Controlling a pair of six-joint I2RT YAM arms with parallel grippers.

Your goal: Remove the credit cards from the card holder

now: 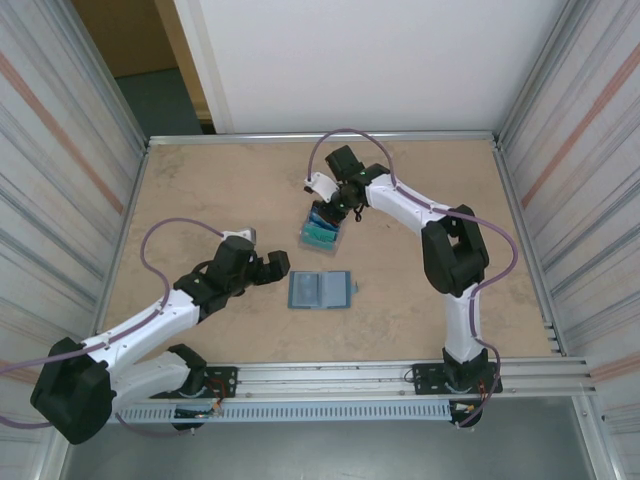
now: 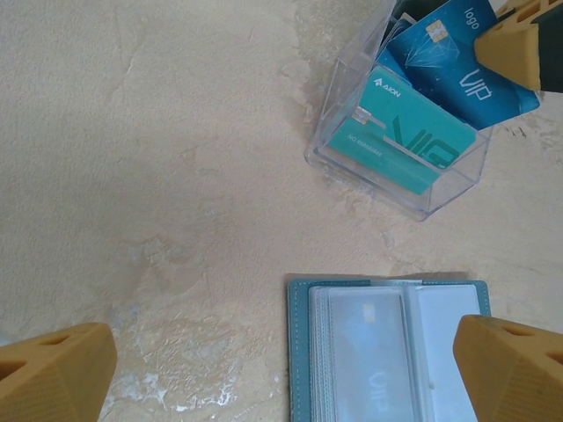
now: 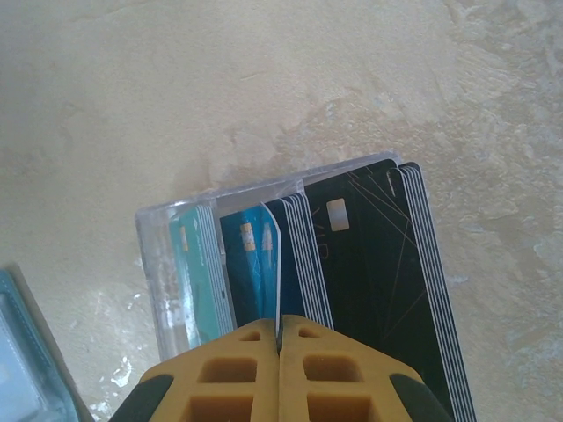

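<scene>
The card holder (image 1: 320,290) lies open on the table, teal edge and pale clear pockets up. Through its left pocket (image 2: 365,352) a card with a chip shows. My left gripper (image 2: 283,365) hovers open over the holder's left edge, touching nothing. Behind it stands a small clear tray (image 1: 320,236) with teal (image 2: 400,132) and blue credit cards (image 2: 462,70) upright in it. My right gripper (image 3: 280,338) is shut on the top edge of a blue card (image 3: 264,264), which stands in the tray between the teal cards (image 3: 189,264) and a black stack (image 3: 378,264).
The clear tray's wall (image 3: 149,255) stands close to the holder's corner (image 3: 18,369). Corrugated metal walls flank the table, and a rail (image 1: 400,375) runs along its near edge. Bare tabletop (image 1: 200,190) stretches left of the tray.
</scene>
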